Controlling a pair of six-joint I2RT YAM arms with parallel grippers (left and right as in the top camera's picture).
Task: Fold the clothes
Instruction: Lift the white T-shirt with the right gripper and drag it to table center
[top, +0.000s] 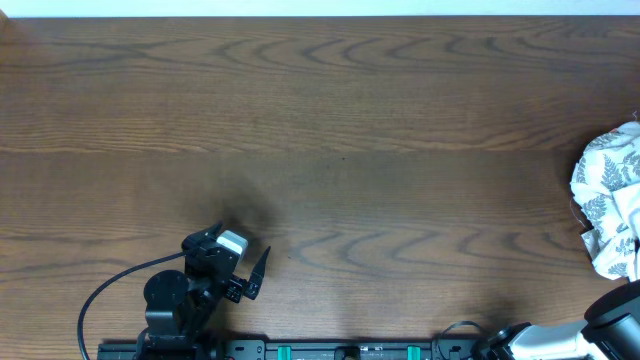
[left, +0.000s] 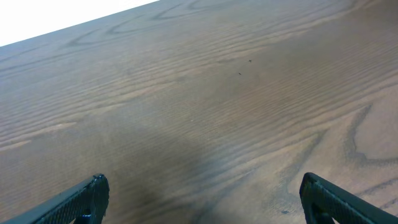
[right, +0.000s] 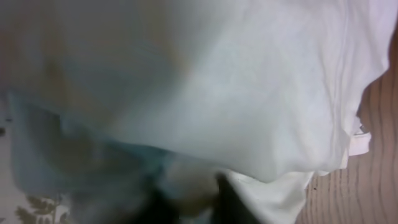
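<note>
Overhead: the brown wood-grain table (top: 330, 120) has a fern-print cloth (top: 608, 195) bunched at its right edge. The left gripper (top: 242, 262) sits far to the left of that cloth, near the front edge, trailing a black cable (top: 105, 292). Part of the right arm (top: 612, 318) shows just in front of the cloth. Its fingers are out of frame, and no plain shirt can be separated from the heap here.

Left wrist: only bare table grain is in view. The left gripper (left: 202, 196) has its jaws spread wide, with nothing between them.

Right wrist: the plain white T-shirt (right: 249, 87) fills the frame, blurred, lying on the fern-print cloth (right: 34, 208). There is a hem and a small white tab (right: 360, 144), which is unreadable. The right gripper (right: 186, 208) is closed, with dark fingers buried in fabric. Whether fabric is pinched, I cannot tell.
</note>
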